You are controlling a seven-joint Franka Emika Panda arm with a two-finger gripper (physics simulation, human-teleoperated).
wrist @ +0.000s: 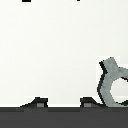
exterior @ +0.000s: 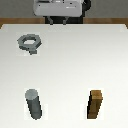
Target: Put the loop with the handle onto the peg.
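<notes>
The loop with the handle is a flat gray ring with a stubby tab, lying on the white table at the exterior view's left, far side. It also shows in the wrist view, cut off by the frame edge. The peg is an upright dark gray cylinder at the near left. My gripper hangs at the far edge of the table, jaws apart and empty, well to the right of the ring and above the table. Only its fingertips show in the wrist view.
A brown wooden square-sided block stands upright at the near right, level with the peg. The white table fills the view. A dark band runs along one edge of the wrist view.
</notes>
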